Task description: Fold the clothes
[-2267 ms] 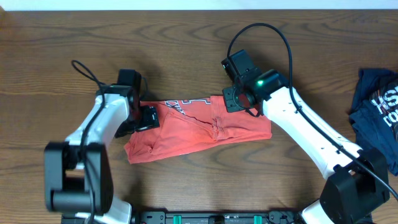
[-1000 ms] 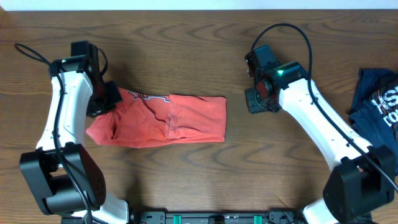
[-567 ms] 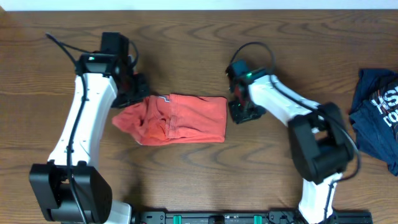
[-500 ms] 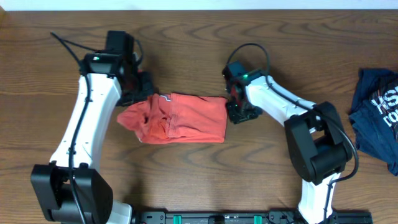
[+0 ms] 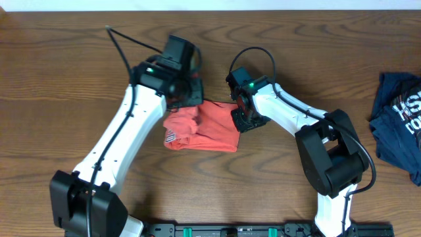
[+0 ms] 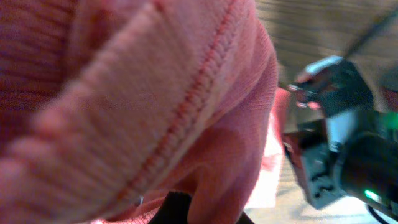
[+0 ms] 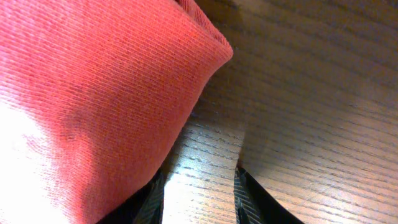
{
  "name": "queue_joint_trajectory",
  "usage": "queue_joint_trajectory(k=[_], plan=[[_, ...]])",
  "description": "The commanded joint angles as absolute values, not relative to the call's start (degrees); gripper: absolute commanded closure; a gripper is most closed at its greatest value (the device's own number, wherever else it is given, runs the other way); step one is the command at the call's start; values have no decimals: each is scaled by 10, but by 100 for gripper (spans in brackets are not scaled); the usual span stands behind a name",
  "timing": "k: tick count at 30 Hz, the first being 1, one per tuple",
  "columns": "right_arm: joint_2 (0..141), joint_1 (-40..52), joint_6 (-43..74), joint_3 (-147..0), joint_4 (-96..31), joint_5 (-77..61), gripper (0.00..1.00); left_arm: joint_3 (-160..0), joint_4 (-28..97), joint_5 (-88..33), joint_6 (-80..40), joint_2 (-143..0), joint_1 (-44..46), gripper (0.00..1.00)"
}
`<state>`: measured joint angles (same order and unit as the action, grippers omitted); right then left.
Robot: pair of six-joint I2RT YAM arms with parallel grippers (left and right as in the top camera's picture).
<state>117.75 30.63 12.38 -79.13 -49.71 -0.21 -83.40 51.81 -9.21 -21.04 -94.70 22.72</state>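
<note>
The clothes, a red-orange T-shirt (image 5: pixel 209 130), lie bunched in a short fold at the table's middle, with a bit of pale print showing at the lower left. My left gripper (image 5: pixel 190 97) is shut on the shirt's upper left edge, lifting it over the rest. In the left wrist view the ribbed, stitched fabric (image 6: pixel 149 106) fills most of the frame and drapes over a dark fingertip (image 6: pixel 176 210). My right gripper (image 5: pixel 241 120) stands at the shirt's right edge. In the right wrist view that gripper (image 7: pixel 199 199) is open over bare wood, the shirt (image 7: pixel 93 93) lying against its left finger.
A dark blue garment (image 5: pixel 398 122) with white lettering lies crumpled at the right edge of the wooden table (image 5: pixel 79 66). Black cables loop above both wrists. The two arms are close together over the shirt.
My left gripper has carried the shirt's left end far to the right, doubling it over into a shorter bundle. The right gripper has moved down at the shirt's right edge.
</note>
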Motion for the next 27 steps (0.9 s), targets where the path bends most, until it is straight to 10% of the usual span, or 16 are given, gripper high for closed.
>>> queue_joint_trajectory(k=[1, 27], plan=[[1206, 316, 122, -783, -493, -29, 65, -846, 509, -96, -218, -939, 254, 93], [1170, 234, 204, -836, -587, 23, 71, -846, 543, -146, -213, -959, 308, 79]])
